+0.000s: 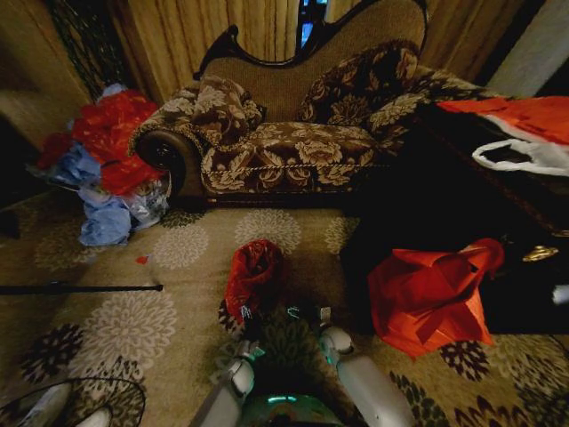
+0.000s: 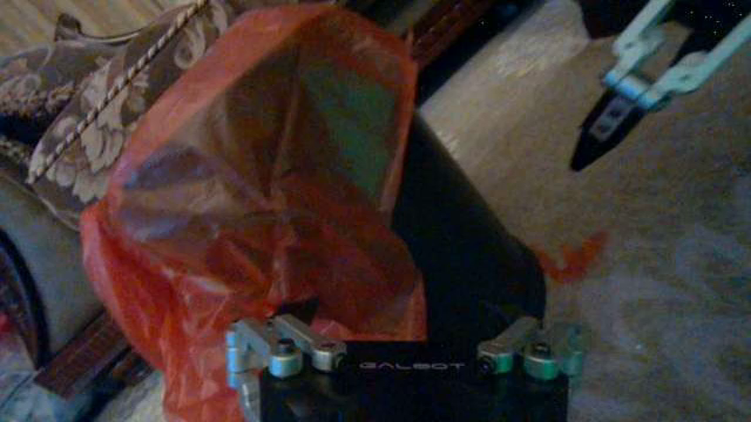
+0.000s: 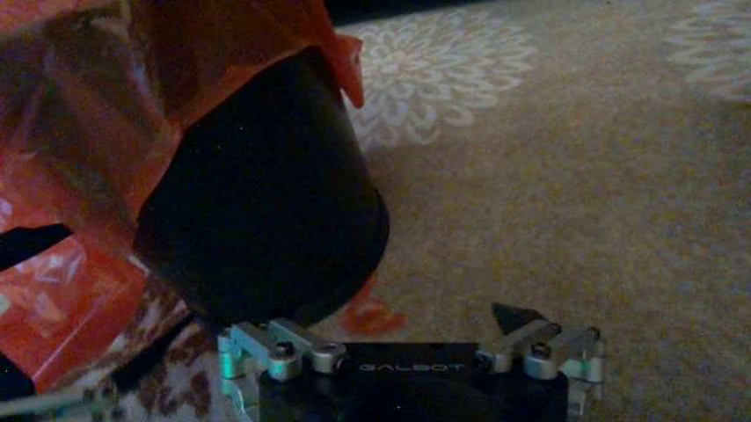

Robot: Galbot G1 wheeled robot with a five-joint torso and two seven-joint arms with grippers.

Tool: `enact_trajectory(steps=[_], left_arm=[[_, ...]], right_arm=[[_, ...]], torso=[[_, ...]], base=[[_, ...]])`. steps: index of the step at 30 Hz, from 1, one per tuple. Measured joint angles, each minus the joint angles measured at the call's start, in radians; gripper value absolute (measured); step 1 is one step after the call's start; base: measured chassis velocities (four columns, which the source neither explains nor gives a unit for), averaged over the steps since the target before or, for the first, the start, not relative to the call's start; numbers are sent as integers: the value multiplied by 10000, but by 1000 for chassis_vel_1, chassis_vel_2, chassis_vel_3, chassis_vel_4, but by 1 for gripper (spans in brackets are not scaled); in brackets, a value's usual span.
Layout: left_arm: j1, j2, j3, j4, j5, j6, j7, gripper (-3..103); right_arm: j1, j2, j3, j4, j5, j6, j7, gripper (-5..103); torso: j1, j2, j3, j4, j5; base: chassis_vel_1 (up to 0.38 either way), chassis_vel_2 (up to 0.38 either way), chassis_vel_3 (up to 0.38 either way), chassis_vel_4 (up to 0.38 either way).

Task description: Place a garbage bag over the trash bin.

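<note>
Two grippers sit low at the near edge of your head view, just this side of the bin. Farthest left, a heap of bags lies on the carpet beside the sofa, well apart from your work. Next comes a thin dark pole flat on the floor. Your left gripper is close against the near side of the bin; its claw is released. The bag is draped over the bin's top and left side. In your left wrist view the bag covers the top and one flank, while the bin's black wall stays bare on the other flank. Your right gripper hangs just right of the bin, released, fingers apart and touching nothing. Farther right, an orange bag rests against dark furniture.
</note>
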Motion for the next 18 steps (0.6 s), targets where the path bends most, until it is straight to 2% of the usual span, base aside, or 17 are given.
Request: enact_trajectory(steps=[2, 3, 6, 7, 9, 11, 12, 13, 14, 15, 17, 18], left_arm=[[-95, -59, -44, 69, -6, 45, -26, 88], [-95, -59, -44, 69, -6, 45, -26, 88], [-215, -142, -75, 155, -18, 176, -151, 71], [-215, -142, -75, 155, -18, 176, -151, 71], [-199, -146, -78, 115, -35, 275, -225, 60], [-183, -145, -77, 97, -42, 286, -235, 60], [-169, -145, -77, 94, -44, 287, -238, 49], [-156, -143, -78, 93, -44, 286, -240, 49], [-122, -140, -82, 93, -44, 275, -241, 43], [-122, -140, -82, 93, -44, 275, -241, 43], [-50, -129, -86, 78, -44, 255, -245, 33], [-50, -129, -86, 78, -44, 255, -245, 33]], right_arm=[[-4, -8, 1, 2, -3, -1, 2, 100], [-4, -8, 1, 2, -3, -1, 2, 100], [-6, -21, 3, 3, -12, -1, 13, 100], [-6, -21, 3, 3, -12, -1, 13, 100], [-1, -6, 6, -20, -29, -1, 20, 100], [6, 11, 8, -40, -45, -1, 21, 100], [15, 34, 10, -56, -63, -1, 22, 100], [20, 50, 13, -70, -77, -1, 23, 100], [28, 80, 19, -98, -105, 0, 24, 100], [28, 80, 19, -98, -105, 0, 24, 100], [45, 109, 25, -152, -157, 21, 24, 100], [45, 109, 25, -152, -157, 21, 24, 100]], torso=[[0, 0, 0, 1, 0], [0, 0, 0, 1, 0], [0, 0, 0, -1, -2], [0, 0, 0, -1, -2], [0, 0, 0, 0, -1], [0, 0, 0, -1, -1], [0, 0, 0, -1, -2], [0, 0, 0, -2, -2], [0, 0, 0, -3, -3], [0, 0, 0, -3, -3], [0, 0, 0, -2, -2], [0, 0, 0, -2, -2]], base=[[0, 0, 0, 0], [0, 0, 0, 0], [0, 0, 0, 0], [0, 0, 0, 0], [0, 0, 0, 0], [0, 0, 0, 0], [0, 0, 0, 0], [0, 0, 0, 0], [0, 0, 0, 0], [0, 0, 0, 0], [0, 0, 0, 0], [0, 0, 0, 0]])
